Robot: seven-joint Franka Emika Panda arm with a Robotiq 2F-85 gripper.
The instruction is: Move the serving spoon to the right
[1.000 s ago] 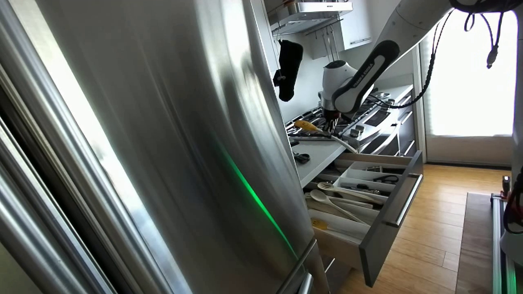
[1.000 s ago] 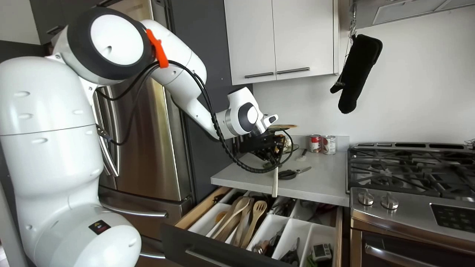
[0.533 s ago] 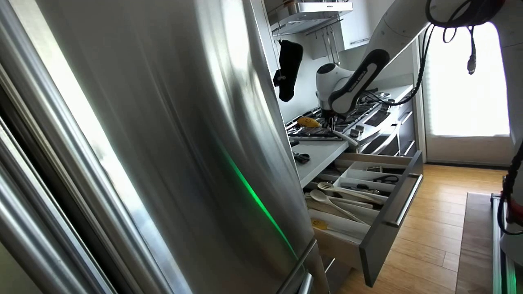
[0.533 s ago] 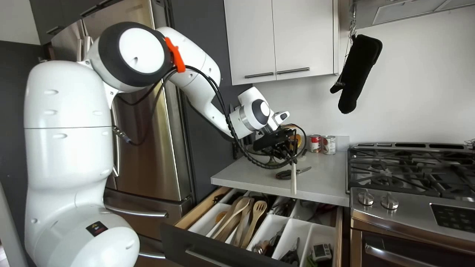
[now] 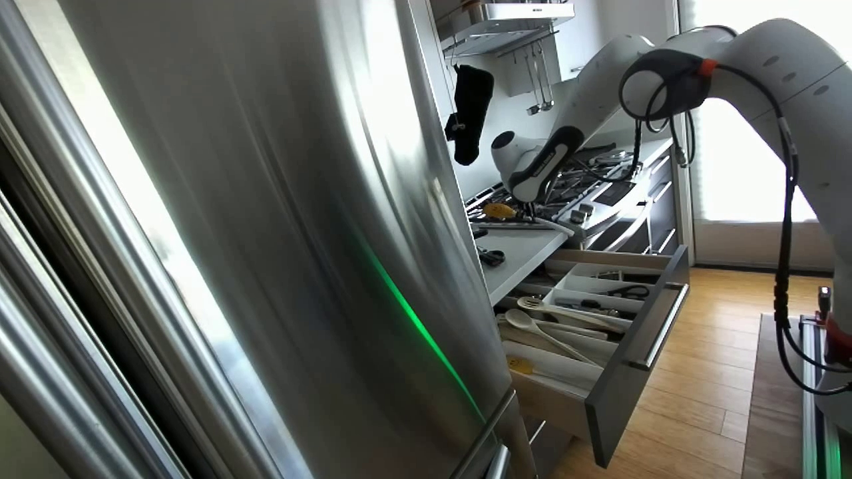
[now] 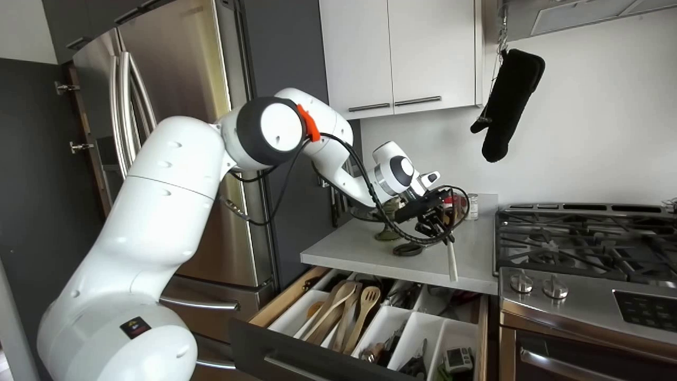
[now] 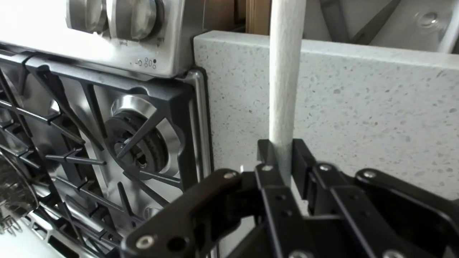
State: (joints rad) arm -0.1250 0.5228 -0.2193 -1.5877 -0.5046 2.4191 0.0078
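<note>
serving spoon (image 7: pixel 285 79) has pale handle (faintly streaky) w/ yellow-org. head (image 5: pixel 499 211).

White robot arm (image 6: pixel 211 148) in an exterior view: its lowest visible section (image 6: pixel 116 354) stands near 8 o'clock, and the upper arm (image 6: pixel 161 211) leans toward 1 o'clock up to the elbow (image 6: pixel 275 129) (a round joint with a dark band). From there the forearm (image 6: pixel 330 153) slopes down toward 4 o'clock, ending in a wrist (image 6: pixel 391 180) tilted so that its end aims at about 5 o'clock. In the wrist view the black gripper (image 7: pixel 283 154) sits around 5 o'clock, its two fingers (image 7: pixel 265 152) pointing nearly to 12 o'clock, drawn together in a grip with a narrow gap between them.
</note>
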